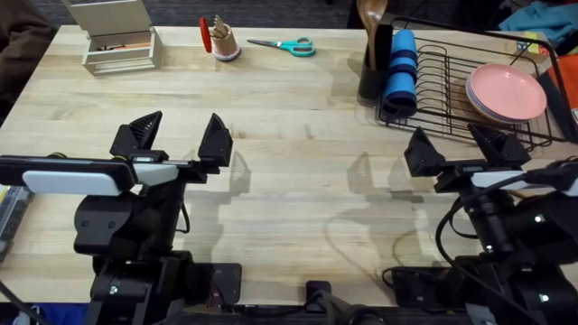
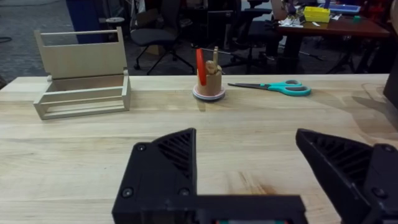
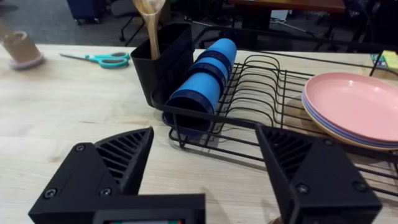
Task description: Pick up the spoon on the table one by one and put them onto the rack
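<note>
Spoons (image 1: 370, 20) standing in rack (image 1: 452, 90) cup.
Hovering: left claw over bare surface (image 1: 298, 171) and right claw (image 1: 462, 147) by the rack's front edge, both released, gripping nothing.

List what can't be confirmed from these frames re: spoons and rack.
- Spoon count: overhead, bowls cut off by the top edge; right wrist view likewise.
- Handle ends: hidden inside the utensil cup.
</note>
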